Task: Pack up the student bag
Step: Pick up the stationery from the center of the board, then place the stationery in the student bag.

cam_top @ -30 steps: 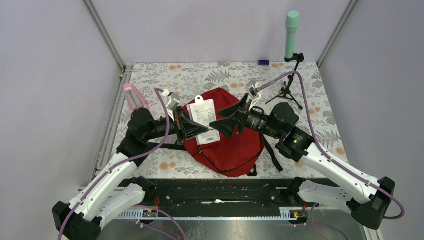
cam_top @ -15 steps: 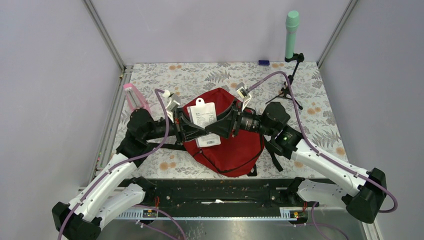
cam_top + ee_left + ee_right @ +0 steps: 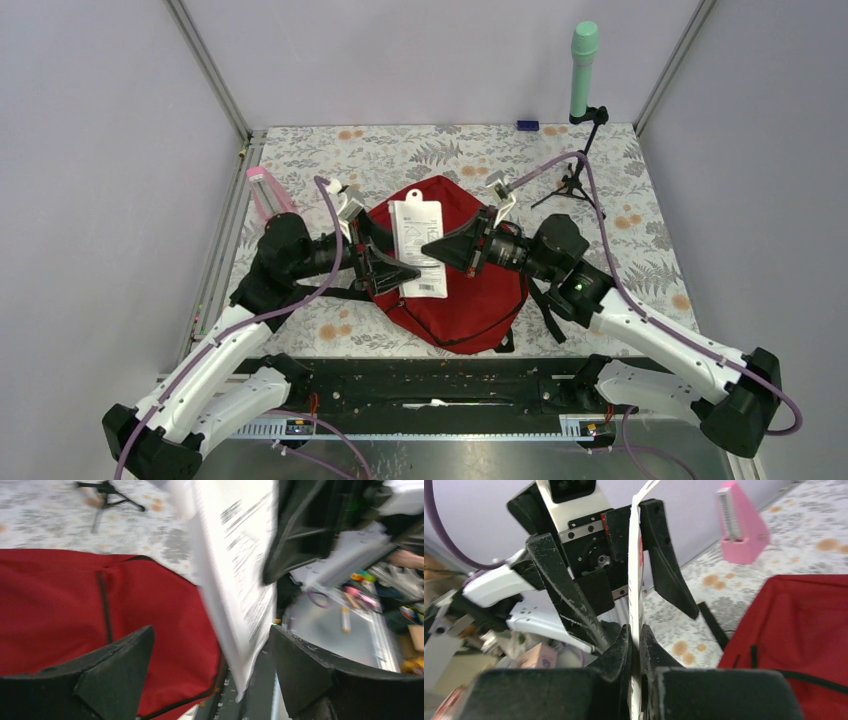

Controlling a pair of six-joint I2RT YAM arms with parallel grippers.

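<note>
The student bag (image 3: 470, 300) is a large red backpack lying flat mid-table, also seen in the left wrist view (image 3: 60, 605) and the right wrist view (image 3: 794, 625). A flat white printed packet (image 3: 418, 245) hangs above it, held edge-on. My right gripper (image 3: 434, 246) is shut on the packet's right edge; its jaws pinch the thin white sheet (image 3: 636, 570) in the right wrist view (image 3: 635, 630). My left gripper (image 3: 392, 255) stands open, its fingers (image 3: 559, 590) spread either side of the packet (image 3: 235, 580) without touching it.
A pink case (image 3: 268, 195) stands at the table's left edge. A green cylinder (image 3: 583, 60) sits on a small black tripod (image 3: 575, 185) at the back right. A small blue object (image 3: 527, 126) lies at the far edge. Black bag straps (image 3: 545, 310) trail right.
My left gripper has opened and let go of the white packet. My right gripper has closed on it, and the packet now hangs more upright.
</note>
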